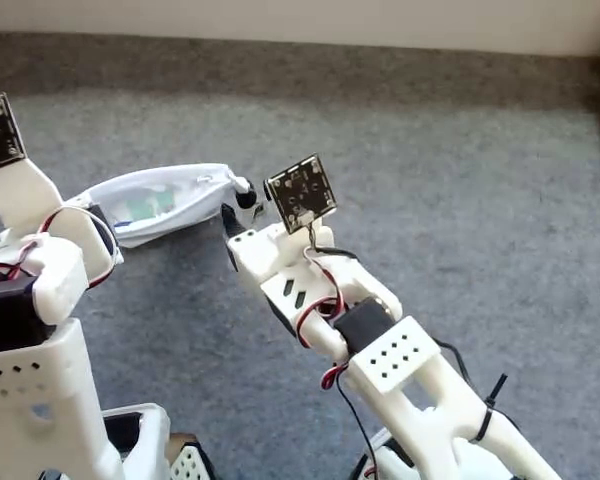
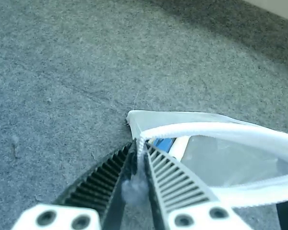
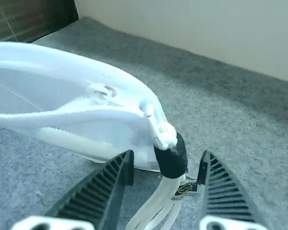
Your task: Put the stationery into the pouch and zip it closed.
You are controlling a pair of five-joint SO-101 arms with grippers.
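High view: white translucent fabric pouch is held up above the grey carpeted surface, stretched out between the two grippers. Left gripper is clamped on the pouch's end corner, with a fold of fabric pinched tight between its ribbed jaws. Just past that pinch, a blue piece of stationery shows through the pouch's open mouth. From above, green and blue contents sit in the half nearer the left gripper, so loading looks done as far as the pictures go. At the end away from the left gripper, the black bead zip pull and its white cord tassel hang from the pouch tip. They sit between the jaws of the right gripper, which are spread wide with a gap on both sides of the bead, so it is released and holds nothing. The slider looks parked at the pouch end nearest the right gripper. The zip is open. Two white bands run apart from the left gripper's pinch point, and they are the edges of the open mouth. My read is that filling is complete and the zip needs one pull. The right gripper needs to close on the bead while the left keeps the corner anchored.
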